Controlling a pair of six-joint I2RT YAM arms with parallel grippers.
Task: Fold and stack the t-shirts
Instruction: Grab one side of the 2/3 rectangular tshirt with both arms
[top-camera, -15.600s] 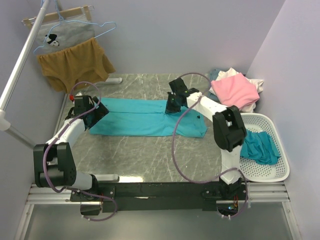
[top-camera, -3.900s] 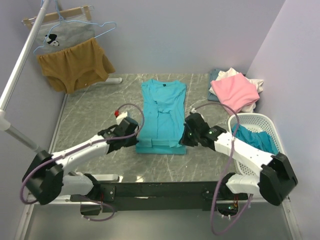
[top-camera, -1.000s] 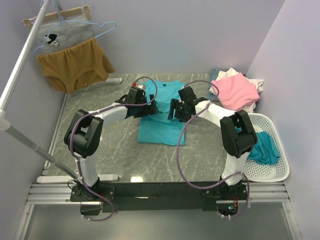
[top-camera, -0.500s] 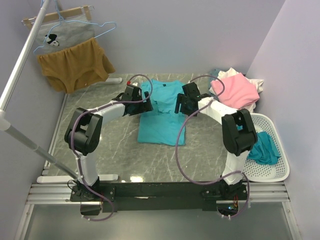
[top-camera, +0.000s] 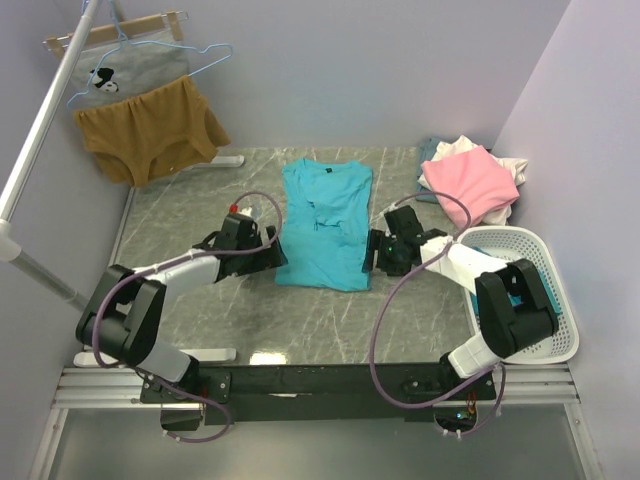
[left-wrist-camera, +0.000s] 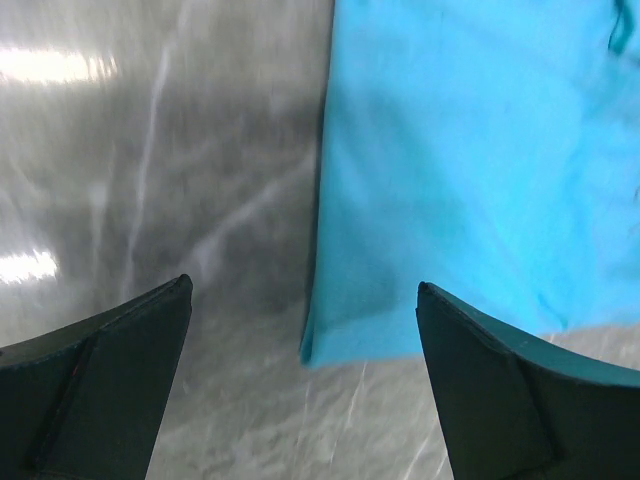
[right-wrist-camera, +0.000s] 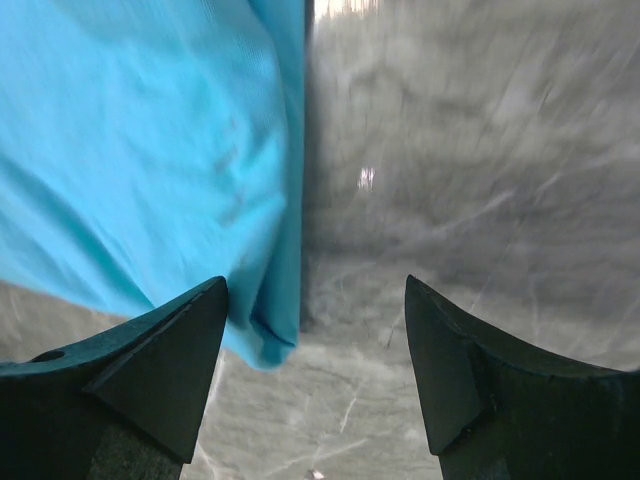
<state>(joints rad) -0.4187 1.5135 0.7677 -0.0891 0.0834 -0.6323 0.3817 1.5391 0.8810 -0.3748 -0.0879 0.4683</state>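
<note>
Far left, off the table: grey printed garment (top-camera: 130, 70) and mustard-brown garment (top-camera: 150, 130) just below it, both hanging from a slanted rail (top-camera: 40, 130).

On the grey marble table (top-camera: 190, 205), left of centre: left gripper (top-camera: 277, 256), low over the surface, reaching in toward the near-left corner of the turquoise t-shirt (top-camera: 325, 225). Released, fingers (left-wrist-camera: 95, 390) spread wide, grasping nothing. In the left wrist view, the shirt's corner between the two fingertips and a little beyond them, bare marble to its left.

Centre: turquoise t-shirt flat on the table, a long narrow rectangle with sleeves tucked in, collar toward the far wall, hem toward the arms. Some creases near the chest.

Right of it: right gripper (top-camera: 372, 252), also low, at the shirt's near-right edge. Likewise released, fingers parted and holding nothing. In the right wrist view, the shirt's edge slightly curled at the left fingertip, marble filling the rest of the gap.

Far right corner: pink t-shirt (top-camera: 470, 182) folded on top of a loose heap, white t-shirt (top-camera: 458, 147) showing behind and under it. Nearer, at the table's right edge: white basket (top-camera: 560, 335), partly covered by the right arm's elbow.
</note>
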